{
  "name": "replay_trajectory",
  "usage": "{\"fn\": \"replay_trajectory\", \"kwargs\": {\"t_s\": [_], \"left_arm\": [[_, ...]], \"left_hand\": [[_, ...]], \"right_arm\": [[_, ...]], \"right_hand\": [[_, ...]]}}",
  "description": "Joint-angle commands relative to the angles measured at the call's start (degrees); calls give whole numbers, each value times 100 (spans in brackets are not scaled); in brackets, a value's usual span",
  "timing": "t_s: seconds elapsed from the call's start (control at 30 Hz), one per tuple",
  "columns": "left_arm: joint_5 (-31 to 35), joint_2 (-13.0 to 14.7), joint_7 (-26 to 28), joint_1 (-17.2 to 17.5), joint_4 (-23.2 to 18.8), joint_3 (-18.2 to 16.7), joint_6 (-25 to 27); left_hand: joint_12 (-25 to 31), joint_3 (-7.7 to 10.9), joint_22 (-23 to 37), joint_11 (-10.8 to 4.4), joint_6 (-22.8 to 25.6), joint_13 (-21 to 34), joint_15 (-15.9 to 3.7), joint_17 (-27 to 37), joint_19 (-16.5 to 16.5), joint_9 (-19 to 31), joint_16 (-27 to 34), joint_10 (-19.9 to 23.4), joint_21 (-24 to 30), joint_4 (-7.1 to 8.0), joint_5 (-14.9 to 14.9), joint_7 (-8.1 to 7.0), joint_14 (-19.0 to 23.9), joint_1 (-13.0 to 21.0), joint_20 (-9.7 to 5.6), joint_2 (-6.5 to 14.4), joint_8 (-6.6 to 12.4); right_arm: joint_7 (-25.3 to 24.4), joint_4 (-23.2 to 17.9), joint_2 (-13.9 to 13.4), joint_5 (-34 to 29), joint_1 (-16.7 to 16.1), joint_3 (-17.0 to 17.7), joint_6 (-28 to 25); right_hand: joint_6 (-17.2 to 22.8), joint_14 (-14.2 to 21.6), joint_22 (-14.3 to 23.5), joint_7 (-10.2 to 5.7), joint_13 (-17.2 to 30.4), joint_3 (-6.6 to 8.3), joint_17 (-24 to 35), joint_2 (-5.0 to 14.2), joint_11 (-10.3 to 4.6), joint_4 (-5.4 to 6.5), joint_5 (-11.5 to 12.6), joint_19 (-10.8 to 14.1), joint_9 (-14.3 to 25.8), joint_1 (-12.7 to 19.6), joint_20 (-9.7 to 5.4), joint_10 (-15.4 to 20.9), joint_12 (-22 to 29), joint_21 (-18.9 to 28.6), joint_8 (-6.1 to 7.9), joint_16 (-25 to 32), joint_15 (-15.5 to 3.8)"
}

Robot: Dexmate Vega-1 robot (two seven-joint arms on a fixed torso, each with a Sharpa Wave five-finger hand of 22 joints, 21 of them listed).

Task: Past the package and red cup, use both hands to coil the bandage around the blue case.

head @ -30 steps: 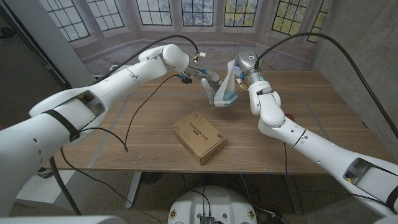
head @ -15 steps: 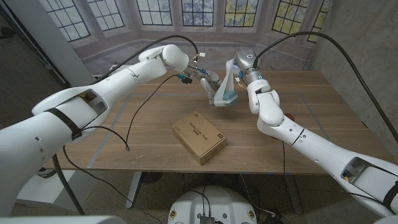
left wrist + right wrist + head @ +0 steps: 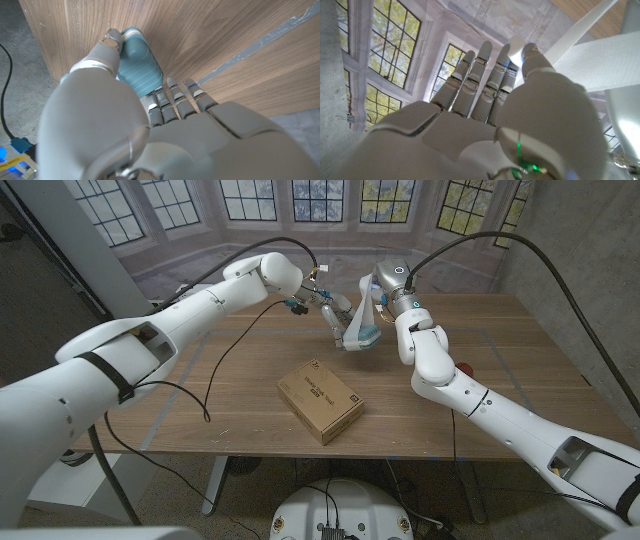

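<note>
Here the package (image 3: 321, 400) lies near the desk's (image 3: 520, 360) front edge, its label too small to read. Above the middle of the desk the left hand (image 3: 333, 310) grips the blue case (image 3: 363, 335), while the right hand (image 3: 372, 290) holds the white bandage (image 3: 361, 315), a strip running up from the case. Since the earlier frame the right hand has shifted slightly toward the left one; the package stays put.

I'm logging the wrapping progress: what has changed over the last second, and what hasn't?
The right hand has swung slightly left toward the left hand, carrying the white bandage strip with it, so the strip now stands steeper over the blue case. The left hand keeps holding the case in the same spot. The cardboard package has not moved.
</note>
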Motion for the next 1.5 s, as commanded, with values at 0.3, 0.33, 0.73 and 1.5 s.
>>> {"fn": "replay_trajectory", "kwargs": {"t_s": [0.3,0.33,0.73,1.5], "left_arm": [[-58,-27,54,13,68,8,36],[-58,-26,59,16,62,6,45],[-43,-84,6,-17,211,81,104],[-46,-74,87,45,187,89,196]], "left_hand": [[48,172,31,-82,182,1225,41,6,7,29,30,164,34,169,31,121,25,-735,-6,789,1504],[46,175,31,-89,184,1225,49,5,6,30,31,158,34,161,33,122,26,-724,-3,792,1505],[52,169,32,-64,198,1225,49,5,7,34,29,158,35,155,34,119,26,-725,-6,792,1511],[59,172,32,-54,196,1216,65,-1,6,36,22,161,35,154,40,134,32,-737,-4,796,1507]], "right_arm": [[99,-513,73,-168,-454,91,-171],[106,-538,78,-169,-475,98,-171],[227,-761,112,-289,-629,164,-176],[334,-1000,219,-492,-936,298,-166]], "right_hand": [[20,19,13,-18,15,6,26,56,20,8,24,17,19,-24,-33,36,21,-13,26,6,-552],[15,20,13,-17,16,2,28,53,13,8,23,19,19,-27,-35,33,20,-12,24,8,-552],[15,20,13,-13,14,-1,32,53,25,8,22,0,18,-31,-3,36,18,-17,21,10,-555],[-3,5,13,3,15,-6,38,56,44,6,21,-13,18,-38,12,29,13,-17,10,6,-554]]}}
